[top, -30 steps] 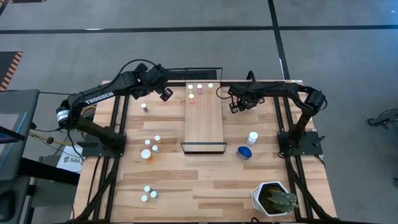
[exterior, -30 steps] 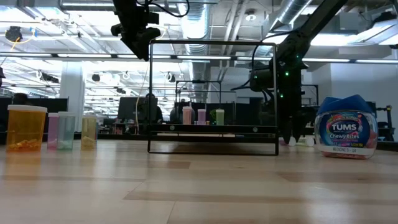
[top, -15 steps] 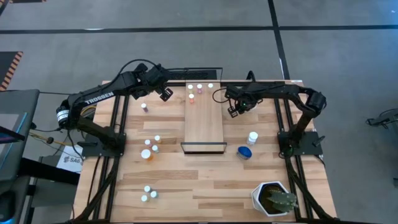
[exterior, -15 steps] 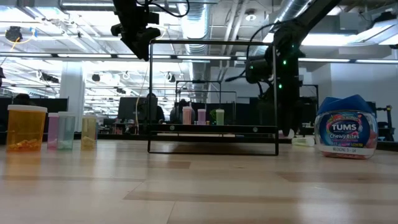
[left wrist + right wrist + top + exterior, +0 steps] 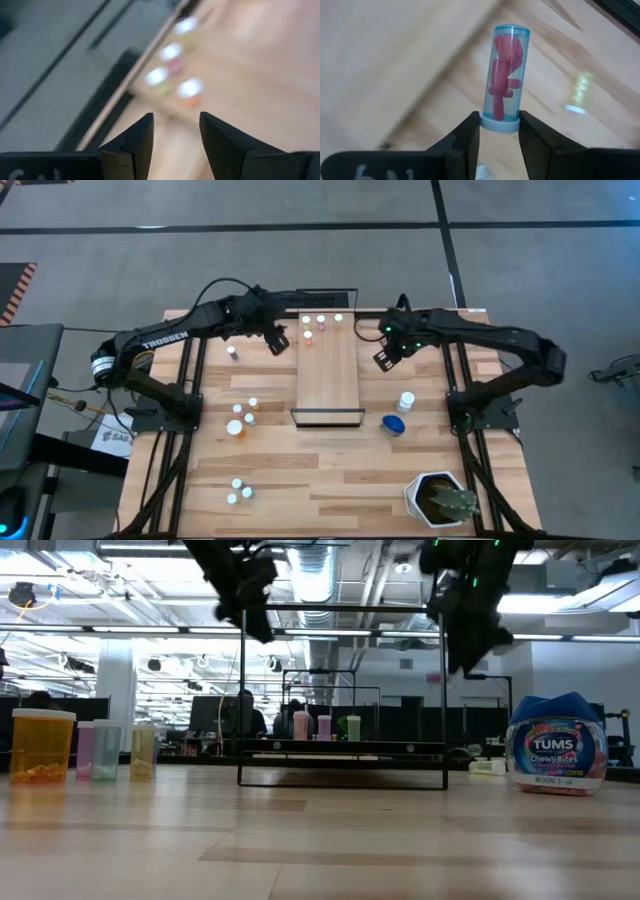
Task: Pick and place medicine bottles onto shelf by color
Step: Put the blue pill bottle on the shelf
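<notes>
My right gripper (image 5: 384, 360) hangs high above the table just right of the shelf (image 5: 330, 380), shut on a small clear bottle of pink pills (image 5: 504, 70). My left gripper (image 5: 279, 342) hovers open and empty at the shelf's far left corner, tipped down. Several white-capped medicine bottles (image 5: 320, 322) stand on the shelf's far end. One pink bottle (image 5: 232, 352) stands at the far left of the table. Orange and yellowish bottles (image 5: 240, 418) stand at mid left, with others (image 5: 238, 491) nearer. A white bottle (image 5: 406, 401) and the blue one (image 5: 394, 423) stand to the right. My right gripper pinches the pink bottle's cap end (image 5: 500, 124) between its two fingers. The fingers come from above, slanting down. The bottle's body points away below the fingers, lifted clear of the table.
A white hexagonal plant pot (image 5: 440, 500) stands at the near right corner. The shelf's dark wire frame (image 5: 342, 690) rises over the board. The shelf's middle and near part are bare wood.
My right gripper has risen steeply from the table beside the shelf and carried the pink bottle up, lifted clear. My left gripper has shifted a little toward the shelf and tipped further down, staying open.
</notes>
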Available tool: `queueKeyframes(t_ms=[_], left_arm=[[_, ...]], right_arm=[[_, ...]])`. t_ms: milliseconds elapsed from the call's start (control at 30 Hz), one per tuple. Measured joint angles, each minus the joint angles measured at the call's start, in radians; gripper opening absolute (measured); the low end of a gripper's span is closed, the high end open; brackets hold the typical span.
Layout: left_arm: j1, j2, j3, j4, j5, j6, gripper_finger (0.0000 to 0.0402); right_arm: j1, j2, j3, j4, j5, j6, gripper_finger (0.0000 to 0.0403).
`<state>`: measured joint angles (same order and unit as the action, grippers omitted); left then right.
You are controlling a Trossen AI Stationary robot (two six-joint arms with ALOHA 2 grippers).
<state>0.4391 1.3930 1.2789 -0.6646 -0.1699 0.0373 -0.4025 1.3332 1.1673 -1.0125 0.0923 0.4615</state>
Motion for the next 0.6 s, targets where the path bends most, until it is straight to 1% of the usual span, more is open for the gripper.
queueKeyframes(t_ms=[167, 233, 267, 333, 600], left_arm=[[-0.034, 0.000, -0.020, 0.194, 0.267, 0.086, 0.0148], [-0.053, 0.000, -0.024, 0.257, 0.354, 0.142, 0.0148], [-0.064, 0.000, -0.024, 0.284, 0.382, 0.169, 0.0148], [-0.090, 0.000, -0.024, 0.338, 0.409, 0.220, 0.0148], [-0.193, 0.000, -0.024, 0.458, 0.399, 0.325, 0.0148]], right_arm=[[0.064, -0.052, 0.075, 0.000, -0.101, -0.059, 0.0137], [0.088, -0.056, 0.111, 0.002, -0.145, -0.081, 0.0138], [0.100, -0.055, 0.129, 0.002, -0.165, -0.092, 0.0139], [0.118, -0.048, 0.170, 0.004, -0.203, -0.108, 0.0139], [0.173, 0.031, 0.339, 0.001, -0.351, -0.156, 0.0140]])
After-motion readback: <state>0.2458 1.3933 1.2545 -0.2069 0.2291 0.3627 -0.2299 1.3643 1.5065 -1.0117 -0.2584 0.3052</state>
